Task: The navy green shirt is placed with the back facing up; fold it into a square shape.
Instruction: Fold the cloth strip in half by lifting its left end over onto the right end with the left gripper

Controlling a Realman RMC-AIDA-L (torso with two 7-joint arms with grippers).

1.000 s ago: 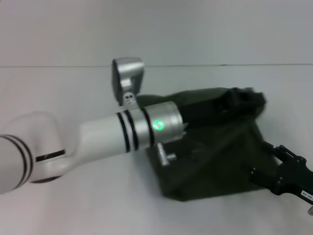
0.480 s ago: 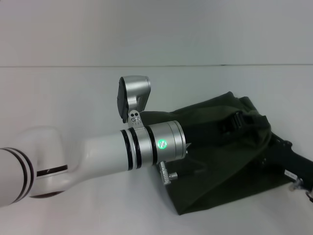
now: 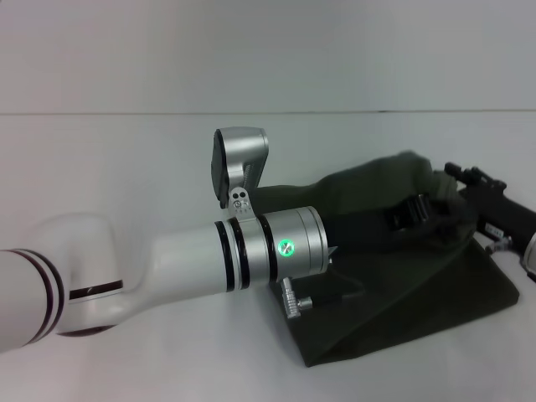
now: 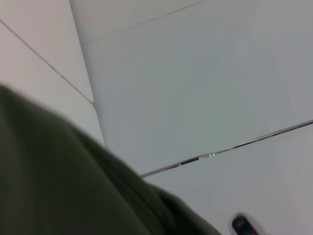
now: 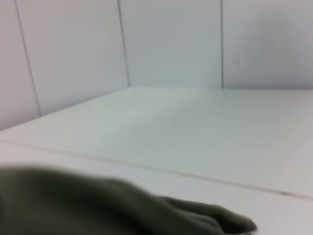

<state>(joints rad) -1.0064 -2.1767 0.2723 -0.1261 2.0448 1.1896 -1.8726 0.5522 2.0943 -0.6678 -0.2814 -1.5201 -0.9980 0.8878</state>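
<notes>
The navy green shirt (image 3: 435,285) lies bunched on the white table at the right in the head view, with its lower layer flat and an upper fold raised into a ridge. My left arm reaches across from the left. My left gripper (image 3: 408,213) is buried in the raised fold and shut on the cloth. My right gripper (image 3: 456,177) comes in from the right edge and is open at the ridge's far right end. Navy green cloth of the shirt (image 4: 58,186) fills the near part of the left wrist view. The shirt (image 5: 88,205) also lies close below the camera in the right wrist view.
The white table (image 3: 126,167) spreads out to the left of the shirt and behind it, up to a pale wall. My left arm's white forearm (image 3: 193,268) covers the table's near left part and the shirt's left edge.
My left gripper has held the fold nearly in place. My right gripper moved from the shirt's near right corner to its far right, and the flat layer now stretches further right.
</notes>
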